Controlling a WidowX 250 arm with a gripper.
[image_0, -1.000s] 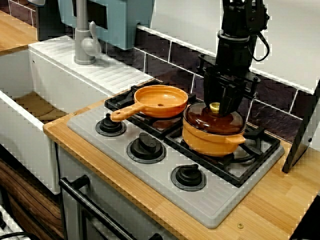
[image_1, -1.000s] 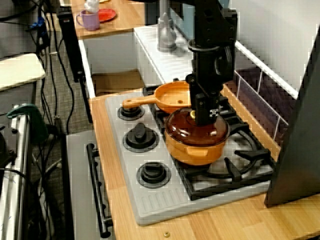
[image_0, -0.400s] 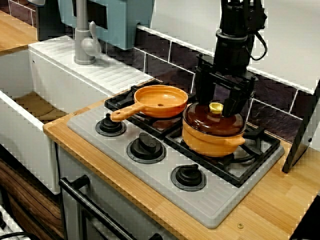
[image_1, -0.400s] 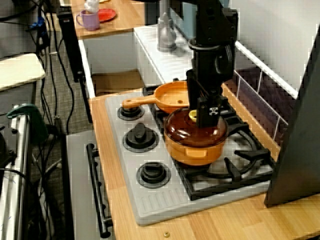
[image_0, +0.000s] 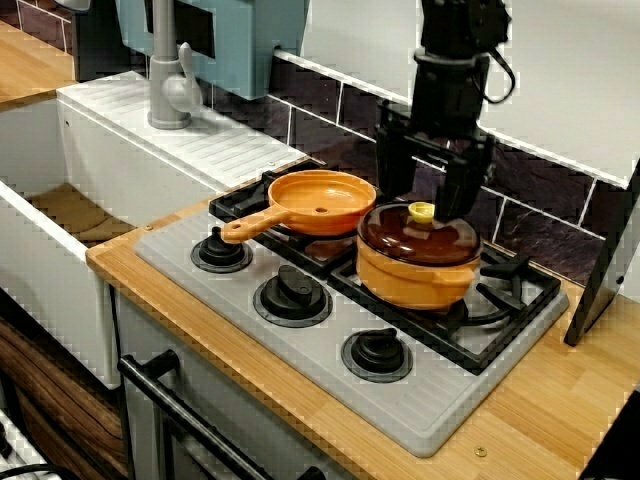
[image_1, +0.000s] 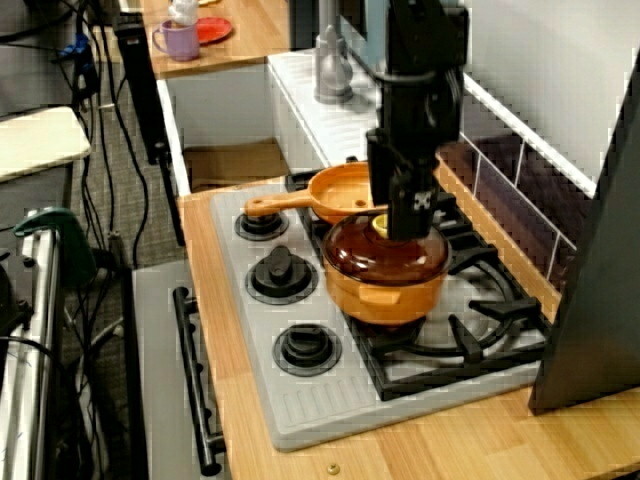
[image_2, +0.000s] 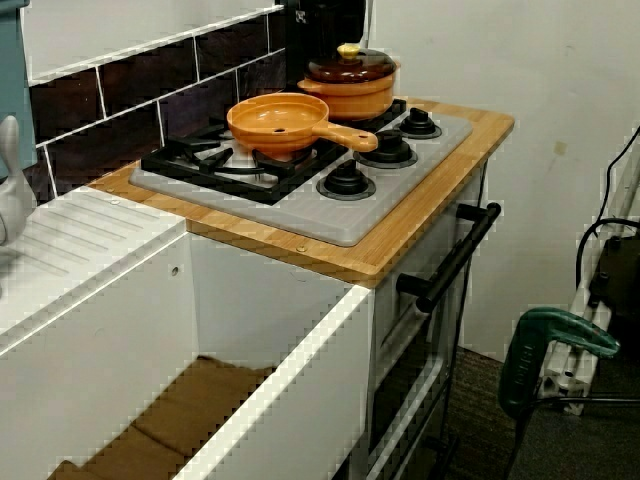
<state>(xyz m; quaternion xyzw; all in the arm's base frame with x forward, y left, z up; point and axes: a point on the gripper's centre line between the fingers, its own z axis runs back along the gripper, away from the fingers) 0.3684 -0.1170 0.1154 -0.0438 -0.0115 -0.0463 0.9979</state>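
Even, soft indoor light with faint shadows; all views grainy, with jagged pixelated edges.

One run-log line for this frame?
gripper: open, just above lid knob | pot: lidded, on stove grate | pan: empty, beside pot

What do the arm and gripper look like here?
The arm is all black, with a round wrist section and a black cable looping beside it. The gripper has two long black fingers and a small black-and-white square marker.
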